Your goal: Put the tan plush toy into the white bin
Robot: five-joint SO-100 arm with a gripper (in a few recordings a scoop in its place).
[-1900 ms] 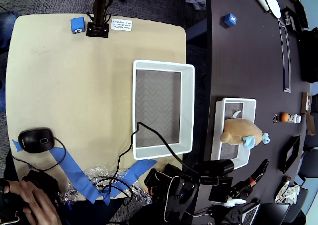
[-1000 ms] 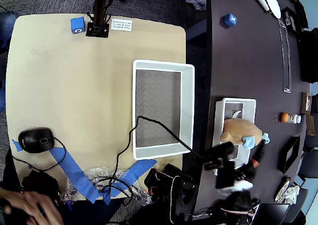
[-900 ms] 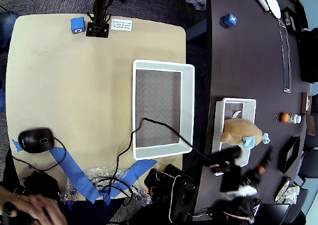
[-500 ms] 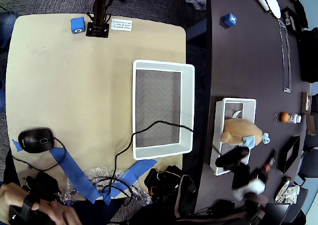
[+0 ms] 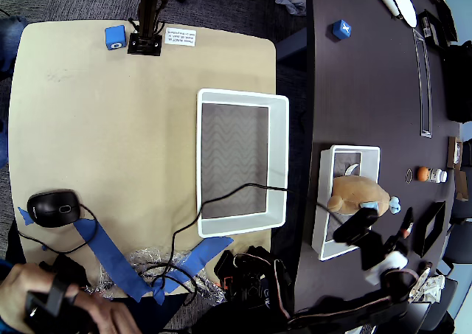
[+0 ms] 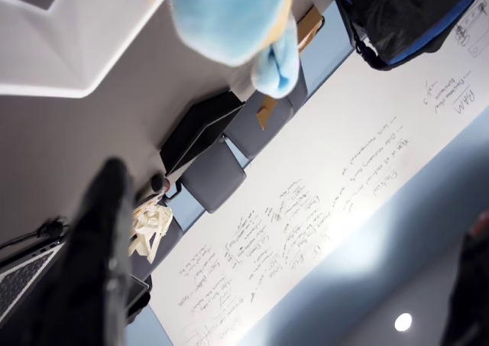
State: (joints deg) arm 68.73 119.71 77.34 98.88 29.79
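Overhead view
Writing: we see a white label [image 5: 181,36] on the tan table [image 5: 96,127] beside a black mount [image 5: 144,43]; its text is too small to read.
Toy: the tan plush toy [image 5: 359,194] lies in the smaller white bin [image 5: 330,201] on the dark table [image 5: 361,91].
White bin [image 5: 278,157]: it sits well apart from the toy, on the tan table.
Gripper [image 5: 394,242]: we place it just beside the toy's blue parts.

Wrist view
Writing: the whiteboard [image 6: 336,208] carries handwriting; we cannot read it.
Toy: the toy's blue parts [image 6: 237,21] hang at the top, between the fingers [image 6: 95,270], touching neither.
Fingers: spread apart, holding nothing.
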